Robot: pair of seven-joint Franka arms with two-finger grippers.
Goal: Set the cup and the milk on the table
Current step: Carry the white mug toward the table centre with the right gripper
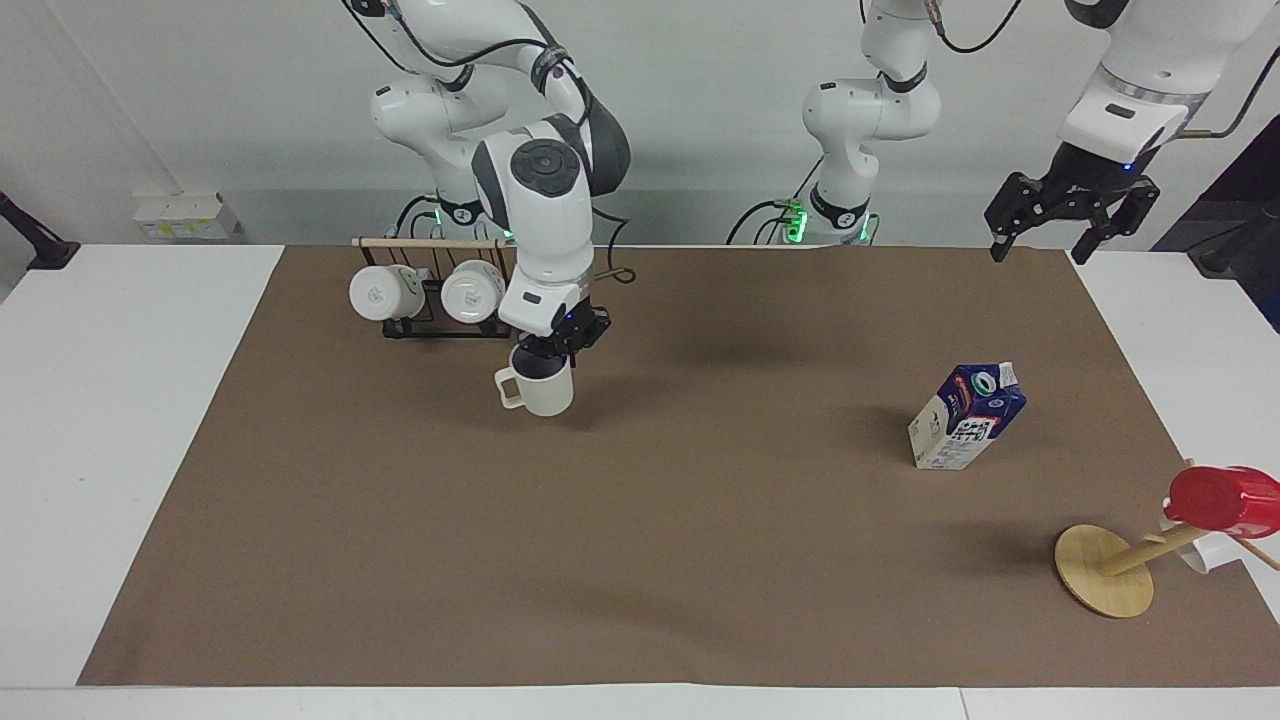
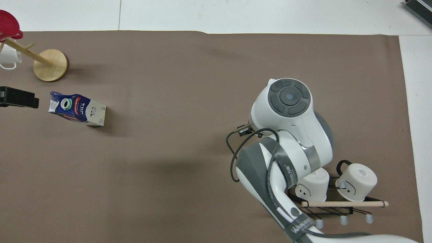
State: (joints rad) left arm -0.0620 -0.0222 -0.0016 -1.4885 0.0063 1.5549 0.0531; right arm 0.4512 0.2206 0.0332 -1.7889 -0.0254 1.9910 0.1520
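Observation:
The cream-beige cup [image 1: 540, 390] hangs upright over the brown mat of the table [image 1: 700, 520], its handle toward the right arm's end, with my right gripper [image 1: 548, 352] shut on its rim from above. In the overhead view the right arm [image 2: 290, 114] hides the cup. The milk [image 1: 965, 416] stands on the mat near the left arm's end, a blue and white carton [image 2: 77, 108] with its cap on top. My left gripper [image 1: 1070, 215] waits open and empty, raised over the mat's corner; only its black tip [image 2: 17, 97] shows from overhead.
A black wire rack [image 1: 430, 325] with two white mugs [image 2: 354, 180] on a wooden rod stands near the right arm's base. A wooden stand with a round base [image 1: 1105, 570] carries a red cup [image 1: 1225, 500] and a white mug [image 2: 8, 57] by the milk.

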